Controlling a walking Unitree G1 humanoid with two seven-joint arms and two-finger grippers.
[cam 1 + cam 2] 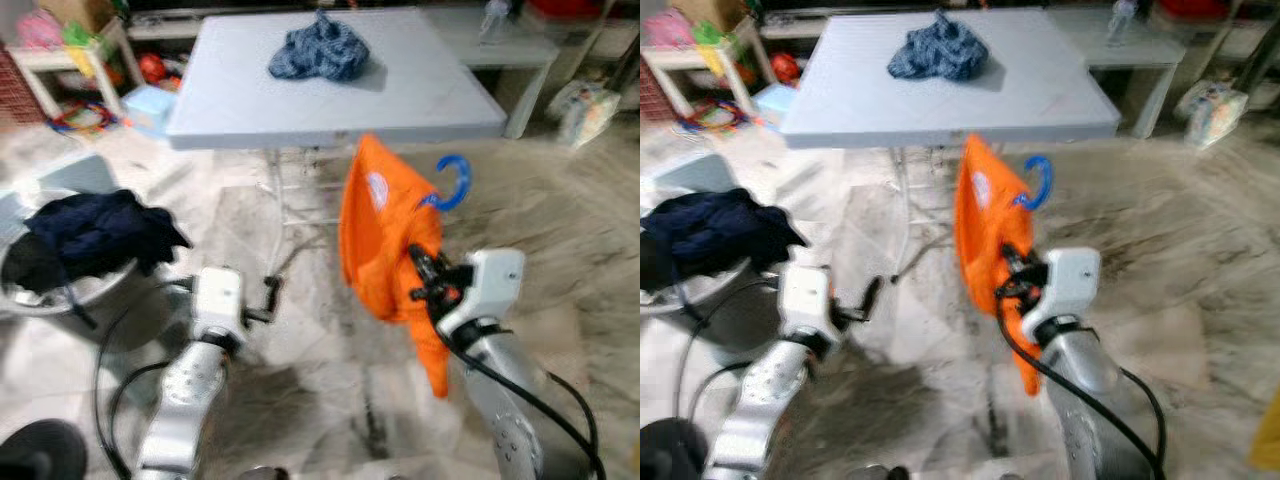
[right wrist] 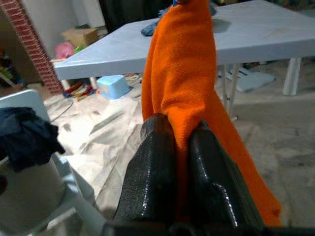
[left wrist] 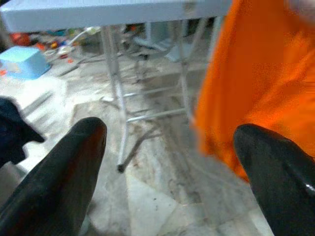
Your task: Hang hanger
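Note:
An orange garment hangs on a blue hanger whose hook sticks up beside it, held in the air in front of the grey folding table. My right gripper is shut on the orange cloth; in the right wrist view both black fingers pinch a fold of the garment. My left gripper is open with nothing in it, lower and to the left of the garment. Its two fingers stand wide apart in the left wrist view, the orange garment beyond them.
A blue crumpled cloth lies on the table. A basket with dark clothes stands on a plastic chair at the left. Toys and a light blue box sit at the back left, a white bench and a bag at the back right.

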